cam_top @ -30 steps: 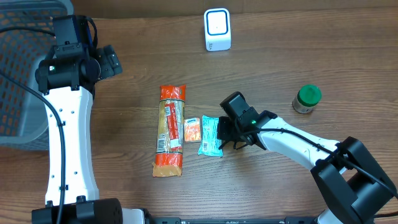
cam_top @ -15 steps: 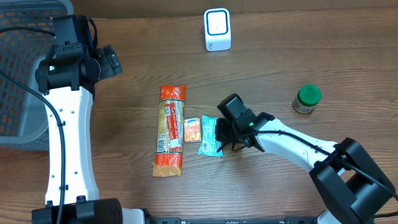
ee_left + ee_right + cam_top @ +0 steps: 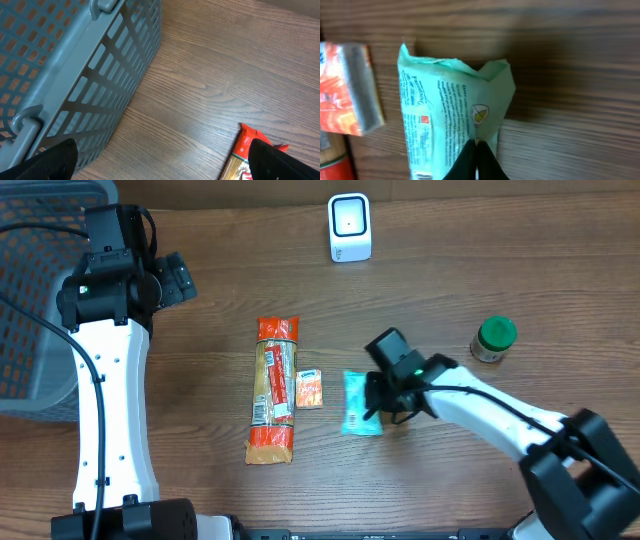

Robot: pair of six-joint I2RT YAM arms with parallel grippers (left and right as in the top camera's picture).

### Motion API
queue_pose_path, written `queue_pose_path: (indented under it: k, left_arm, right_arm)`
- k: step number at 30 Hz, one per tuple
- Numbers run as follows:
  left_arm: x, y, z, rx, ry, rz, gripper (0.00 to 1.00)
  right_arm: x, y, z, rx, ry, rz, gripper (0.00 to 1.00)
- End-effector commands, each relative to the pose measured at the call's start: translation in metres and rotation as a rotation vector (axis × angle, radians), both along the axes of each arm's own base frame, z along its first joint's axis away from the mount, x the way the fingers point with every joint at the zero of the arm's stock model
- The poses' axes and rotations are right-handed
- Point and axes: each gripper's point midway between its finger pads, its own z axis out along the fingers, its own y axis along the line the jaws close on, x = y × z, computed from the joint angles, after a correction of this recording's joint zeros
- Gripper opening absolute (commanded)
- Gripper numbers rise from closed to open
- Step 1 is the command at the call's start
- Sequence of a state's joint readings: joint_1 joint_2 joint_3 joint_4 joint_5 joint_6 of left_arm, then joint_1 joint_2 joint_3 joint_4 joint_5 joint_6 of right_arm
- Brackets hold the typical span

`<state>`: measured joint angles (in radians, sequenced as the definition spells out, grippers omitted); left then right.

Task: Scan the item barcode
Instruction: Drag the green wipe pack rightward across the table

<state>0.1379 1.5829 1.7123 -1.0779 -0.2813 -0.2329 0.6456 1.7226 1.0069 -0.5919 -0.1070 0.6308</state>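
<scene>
Pinching the packet point(image 3: 357, 408) by its crumpled right edge, the right gripper point(image 3: 376, 398) shows jaws together on the thin film. In the wrist view both tips meet on the wrapper's lower right side, w/ the rest of the pack spread out, print side up. Edge grip prob. chosen bc a flat pouch on wood offers nothing else to bite, and it leaves the printed face uncovered for reading. Can't tell whether the pack is off the table.

Packet sits mid-table, a little right of the small box point(image 3: 309, 388), w/ a gap btwn them. That box lies just beside the long pack point(image 3: 274, 390).

Scanner point(image 3: 349, 227) stands at the far edge, well apart from the packet, so imo a carry toward it comes next. Barcode itself not clearly made out, so which way to turn the pack is unsure.

Left gripper point(image 3: 180, 278): jaws wide apart, holding nothing, hanging near the basket point(image 3: 30, 300). Prob. parked there to stay clear of the route to the scanner.

Jar point(image 3: 493, 339) is off to the right, also away from that route.

Risk: thin film may slip or fold over the code once lifted.
</scene>
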Motion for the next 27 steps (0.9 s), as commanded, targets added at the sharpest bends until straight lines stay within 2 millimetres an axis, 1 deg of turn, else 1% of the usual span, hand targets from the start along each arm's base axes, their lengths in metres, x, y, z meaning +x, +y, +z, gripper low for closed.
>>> queue_pose_path:
  k: [1, 2, 3, 6, 8, 13, 15, 18, 19, 22, 24, 26, 27]
  left_arm:
    - [-0.001, 0.002, 0.013, 0.020, -0.029, 0.001, 1.00]
    - [-0.001, 0.002, 0.013, 0.020, -0.029, 0.001, 1.00]
    - [-0.001, 0.002, 0.013, 0.020, -0.029, 0.001, 1.00]
    - [-0.001, 0.002, 0.013, 0.020, -0.029, 0.001, 1.00]
    - [-0.001, 0.002, 0.013, 0.020, -0.029, 0.001, 1.00]
    - [-0.001, 0.002, 0.013, 0.020, -0.029, 0.001, 1.00]
    - [-0.001, 0.002, 0.013, 0.020, -0.029, 0.001, 1.00]
    - [-0.001, 0.002, 0.013, 0.020, -0.029, 0.001, 1.00]
    - [-0.001, 0.002, 0.013, 0.020, -0.029, 0.001, 1.00]
    - [-0.001, 0.002, 0.013, 0.020, -0.029, 0.001, 1.00]
    - [-0.001, 0.002, 0.013, 0.020, -0.029, 0.001, 1.00]
    - [-0.001, 0.002, 0.013, 0.020, -0.029, 0.001, 1.00]
    - [-0.001, 0.002, 0.013, 0.020, -0.029, 0.001, 1.00]
  right_arm:
    - [0.024, -0.038, 0.030, -0.099, -0.119, -0.045, 0.04]
    - [0.026, -0.047, 0.029, -0.119, -0.116, -0.051, 0.04]
    - [0.026, -0.050, 0.029, -0.124, -0.114, -0.032, 0.04]
    - [0.028, -0.054, 0.029, -0.103, -0.106, 0.031, 0.04]
    - [0.029, -0.057, 0.029, -0.085, -0.095, 0.023, 0.04]
    - [0.029, -0.060, 0.029, -0.056, -0.071, 0.009, 0.19]
    - [0.026, -0.060, 0.028, -0.051, -0.055, 0.010, 0.21]
    - [0.020, -0.061, 0.027, -0.053, -0.030, 0.013, 0.28]
    - [0.019, -0.062, 0.026, -0.055, -0.024, 0.014, 0.28]
    - [0.014, -0.058, 0.026, -0.032, -0.002, 0.023, 0.27]
    - [0.010, -0.048, 0.029, 0.023, 0.017, 0.053, 0.21]
    - [0.002, -0.032, 0.034, 0.113, 0.043, 0.110, 0.11]
    - [-0.001, -0.025, 0.037, 0.157, 0.052, 0.140, 0.08]
